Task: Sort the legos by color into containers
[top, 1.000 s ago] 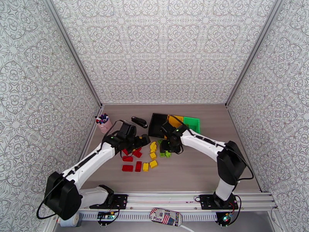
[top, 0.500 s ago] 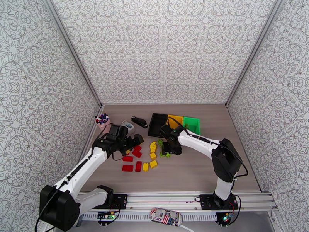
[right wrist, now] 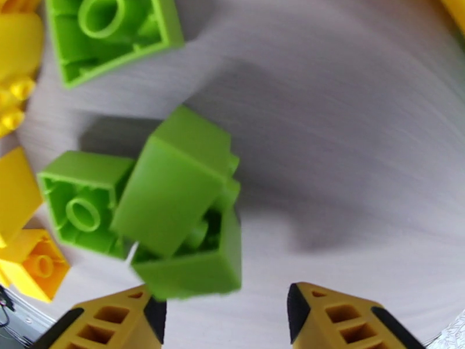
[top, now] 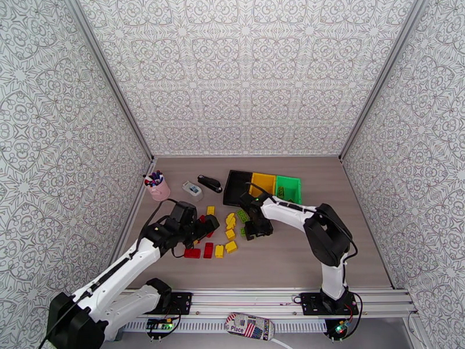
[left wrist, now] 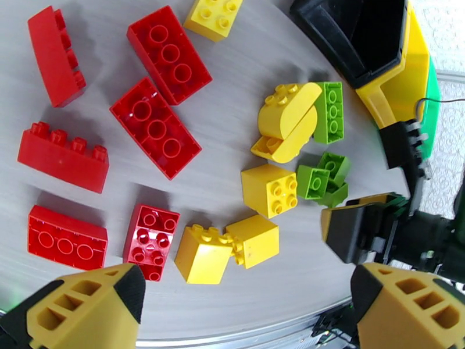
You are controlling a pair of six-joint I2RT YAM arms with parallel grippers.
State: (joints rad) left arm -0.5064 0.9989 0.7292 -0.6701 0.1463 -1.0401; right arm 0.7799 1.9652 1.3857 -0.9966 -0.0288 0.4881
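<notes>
Left fingers gape wide and empty above the red and yellow legos, right fingers stand part-open, gripping nothing, just short of a green cluster, so sorting has barely begun: bricks litter the tabletop, and the containers beyond look unfilled.

Your right gripper sits at six o'clock, its yellow, black-tipped fingers standing apart with bare grey wood-grain tabletop between them. At the centre you have two lime green plastic bricks piled together, the upper one tilted on the lower, whose near corner lies just beside the fingertip at seven o'clock. Touching the pile at nine o'clock is a third green brick, hollow side up. A fourth green brick, also hollow side up, lies at eleven o'clock. Yellow plastic bricks line the edge from eight to ten o'clock.
</notes>
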